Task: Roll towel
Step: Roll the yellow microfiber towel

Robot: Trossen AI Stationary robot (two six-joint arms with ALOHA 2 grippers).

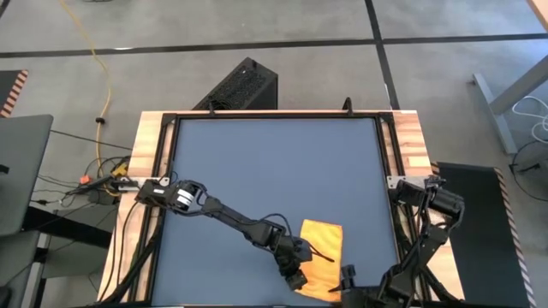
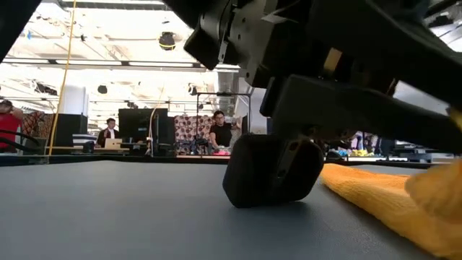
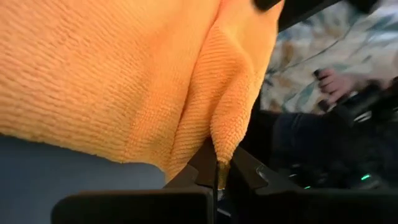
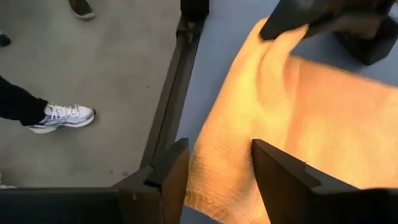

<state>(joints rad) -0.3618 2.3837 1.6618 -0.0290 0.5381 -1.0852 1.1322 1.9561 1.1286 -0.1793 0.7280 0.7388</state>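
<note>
The yellow-orange towel (image 1: 323, 255) lies on the dark blue-grey tabletop (image 1: 274, 171) close to its near edge. It also shows in the low view as the towel (image 2: 382, 202). My left gripper (image 1: 296, 275) reaches in from the table's left and is shut on the towel at its near left corner, where the cloth rises in a ridge (image 4: 273, 46). My right gripper (image 4: 217, 177) stands open at the towel's near right end. Its fingers (image 4: 281, 180) stand on either side of the towel's near edge; whether they touch the cloth, I cannot tell. My left gripper pinches a raised fold of the towel (image 3: 222, 152) between its two fingers, at the near left corner. It comes slanting down from the table's left. The pinched fold stands up as a ridge, and the rest of the towel lies flat on the table.
The table's dark frame rail (image 4: 171, 93) runs along the near edge, right beside the towel. Bare tabletop stretches toward the far edge (image 1: 274, 137). A person's shoe (image 4: 62, 118) stands on the floor beyond the rail. People sit at desks far behind the table (image 2: 220, 130).
</note>
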